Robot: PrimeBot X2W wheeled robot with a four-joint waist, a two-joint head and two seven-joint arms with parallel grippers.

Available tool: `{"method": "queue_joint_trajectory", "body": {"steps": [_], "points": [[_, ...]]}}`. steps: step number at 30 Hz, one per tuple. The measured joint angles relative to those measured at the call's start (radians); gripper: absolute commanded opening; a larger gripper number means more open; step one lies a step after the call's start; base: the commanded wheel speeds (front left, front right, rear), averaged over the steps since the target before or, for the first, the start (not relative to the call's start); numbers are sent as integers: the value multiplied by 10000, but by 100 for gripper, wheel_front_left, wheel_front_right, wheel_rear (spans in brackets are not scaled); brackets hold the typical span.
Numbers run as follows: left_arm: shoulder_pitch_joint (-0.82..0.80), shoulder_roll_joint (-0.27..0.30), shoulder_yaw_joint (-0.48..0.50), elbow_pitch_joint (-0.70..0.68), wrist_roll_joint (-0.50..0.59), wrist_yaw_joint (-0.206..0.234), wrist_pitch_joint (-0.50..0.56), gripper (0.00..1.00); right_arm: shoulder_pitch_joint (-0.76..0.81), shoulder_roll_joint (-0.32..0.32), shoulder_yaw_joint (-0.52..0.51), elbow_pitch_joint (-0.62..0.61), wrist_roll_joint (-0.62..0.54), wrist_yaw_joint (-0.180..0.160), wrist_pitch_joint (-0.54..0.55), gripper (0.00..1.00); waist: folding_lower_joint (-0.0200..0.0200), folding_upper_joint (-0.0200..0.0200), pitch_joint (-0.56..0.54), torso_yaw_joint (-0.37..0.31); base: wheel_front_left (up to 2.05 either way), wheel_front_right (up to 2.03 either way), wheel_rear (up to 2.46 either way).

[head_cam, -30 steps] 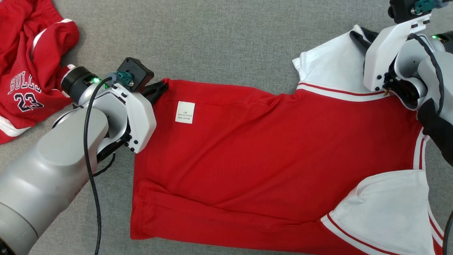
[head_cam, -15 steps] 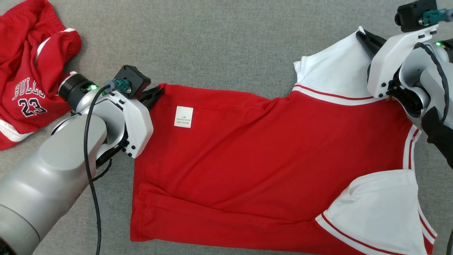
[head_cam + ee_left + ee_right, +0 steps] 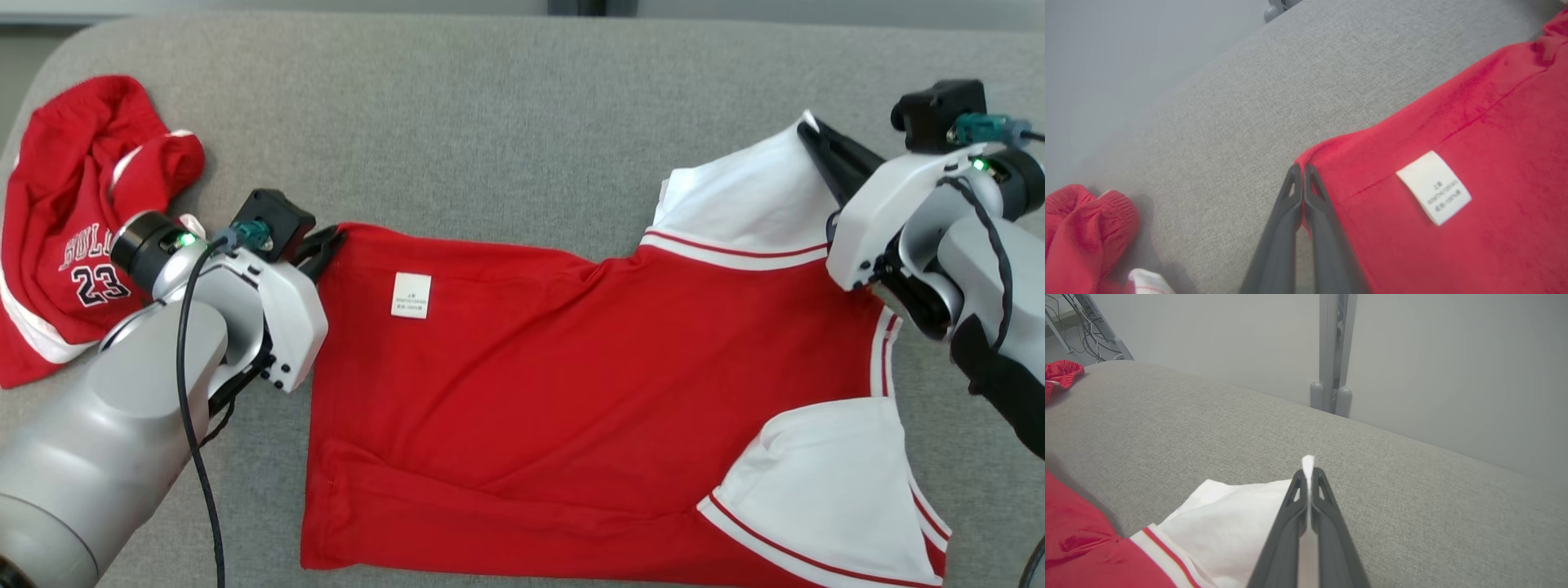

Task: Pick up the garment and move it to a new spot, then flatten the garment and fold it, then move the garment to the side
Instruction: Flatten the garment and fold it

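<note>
**Inspector A:** Where do we find the task's piece?

**Inspector B:** We record the red garment [image 3: 571, 367] spread over the grey fabric-covered table [image 3: 490, 122], mostly flat, with creases near its lower hem. A white label [image 3: 411, 295] sits on its upper left part. One white sleeve [image 3: 743, 204] lies at the far right corner and a second white sleeve [image 3: 824, 490] at the near right.

**Inspector A:** And the left claw [image 3: 326, 241]?

**Inspector B:** We see it pinched tight on the garment's far left corner. In the left wrist view the claw [image 3: 1302, 167] has its two dark fingers pressed together with red cloth between the tips, and the label [image 3: 1434, 187] lies just to the side.

**Inspector A:** The right claw [image 3: 804, 126]?

**Inspector B:** Also clamped. In the right wrist view the claw [image 3: 1308, 471] grips the tip of the white sleeve [image 3: 1229, 522], with a sliver of white cloth poking past the fingertips. The sleeve rises from the table toward it.

**Inspector A:** Anything else on the table?

**Inspector B:** We note a crumpled red cloth [image 3: 73, 245] printed with the number 23 at the far left, beside the left arm and apart from the garment.
</note>
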Motion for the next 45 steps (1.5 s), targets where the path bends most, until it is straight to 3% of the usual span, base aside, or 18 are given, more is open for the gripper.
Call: {"method": "queue_joint_trajectory", "body": {"steps": [12,24,37,45], "points": [[555,-48,0,784,-290,0,-548,0,984,-236,236,-199,163,0,-215,0,0,0,-1371,-100,0,0,0],[1473,-98,0,756,-261,0,-407,0,1946,-242,286,-692,50,0,-391,0,0,0,-2416,-121,0,0,0],[2698,790,2,-339,-67,0,198,0,3424,-802,309,-1613,-265,0,-441,0,0,0,-3648,-224,0,0,0],[3358,1106,0,-1076,474,0,646,0,4149,-1317,318,-2253,-240,0,199,0,0,1,-3918,-179,0,0,0]]}}
